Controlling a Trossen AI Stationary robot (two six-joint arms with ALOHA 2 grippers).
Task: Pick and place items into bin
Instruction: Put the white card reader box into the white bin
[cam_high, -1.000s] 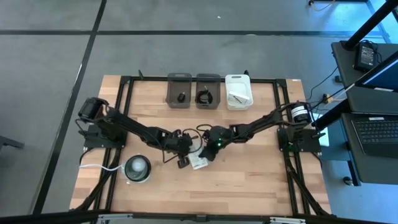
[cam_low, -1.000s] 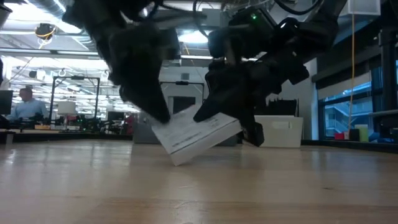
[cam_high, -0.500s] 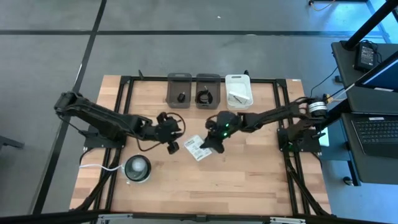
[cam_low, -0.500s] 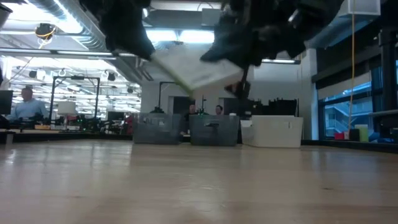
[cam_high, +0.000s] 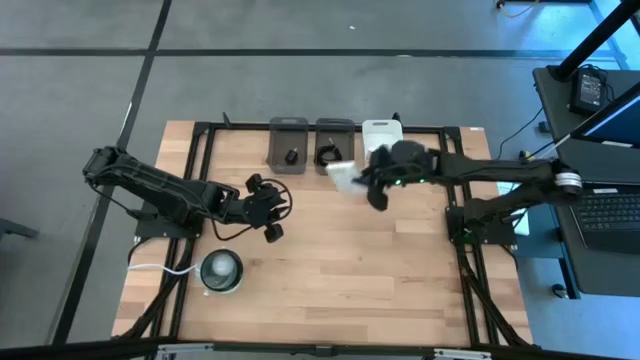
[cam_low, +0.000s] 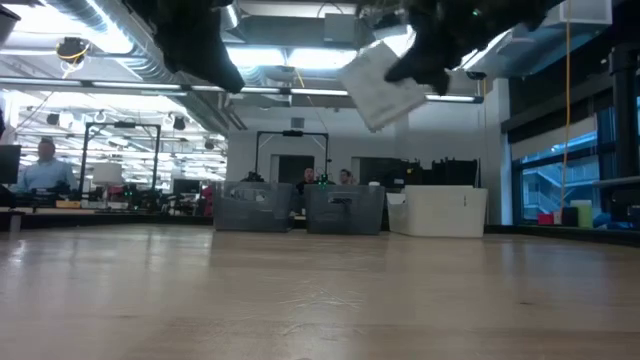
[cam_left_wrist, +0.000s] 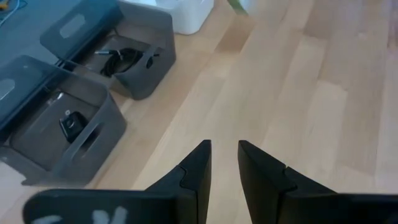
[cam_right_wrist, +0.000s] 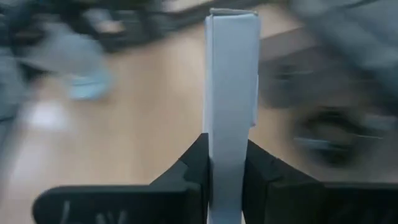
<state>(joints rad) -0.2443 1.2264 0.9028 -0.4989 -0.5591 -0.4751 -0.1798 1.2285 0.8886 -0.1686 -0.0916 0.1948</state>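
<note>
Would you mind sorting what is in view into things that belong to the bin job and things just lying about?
Job:
white packet, held by the right gripper
white bin
two grey bins: black block, coiled cable
left gripper, holding nothing

Lying about:
round disc with white cord
laptop

No legible text, label, brand, number or sign found in any view. The white packet (cam_low: 381, 83) held aloft carries dark print, too small and blurred to read. Faint pale marks on the left tool (cam_left_wrist: 222, 163) body, beside its fingers, cannot be made out as characters.
</note>
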